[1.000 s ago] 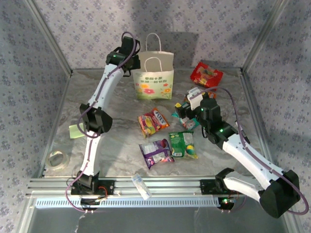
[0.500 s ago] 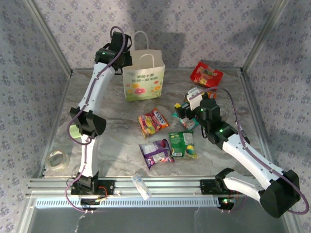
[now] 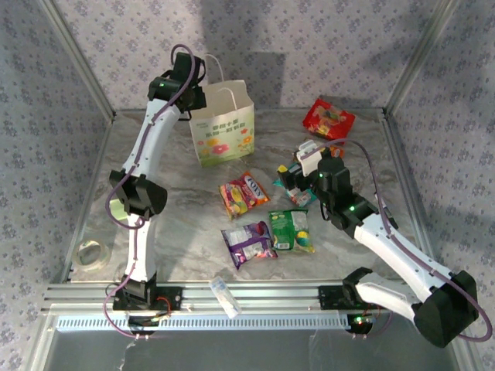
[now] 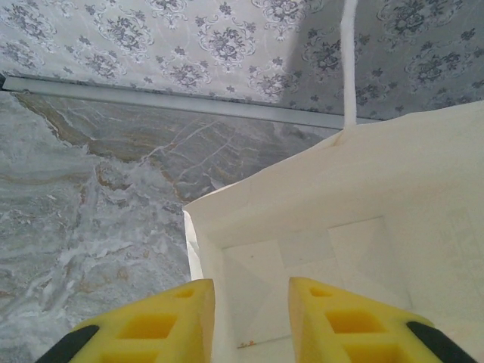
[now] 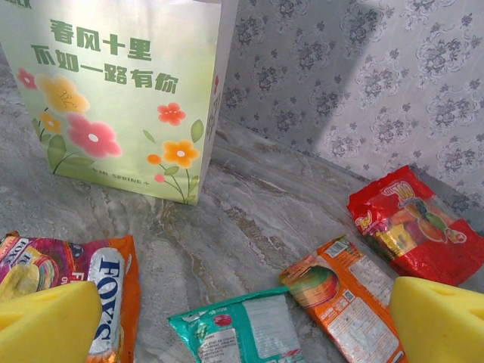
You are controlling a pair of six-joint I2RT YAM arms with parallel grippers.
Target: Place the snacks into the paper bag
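Grey marbled desk (image 3: 178, 224) and flowered walls surround two arms. Left fingers (image 4: 151, 321), yellow, stand a little apart over the bag's (image 3: 223, 135) open mouth, with its side wall in the gap between them, not pinched. Right fingers (image 5: 45, 321) are spread wide and hold nothing, high over the desk and the packets. One bag stands upright at the far left-centre, long axis vertical, mouth up, printed face toward the arms. Six packets lie flat outside it. Teal (image 5: 238, 329) and orange (image 5: 344, 299) are just ahead of the right fingers. Red-orange (image 3: 244, 193) is to their left, its long axis roughly across the desk. Red (image 3: 329, 118) is at the far right. Purple (image 3: 249, 243) and green (image 3: 292, 229) lie side by side nearer the bases.
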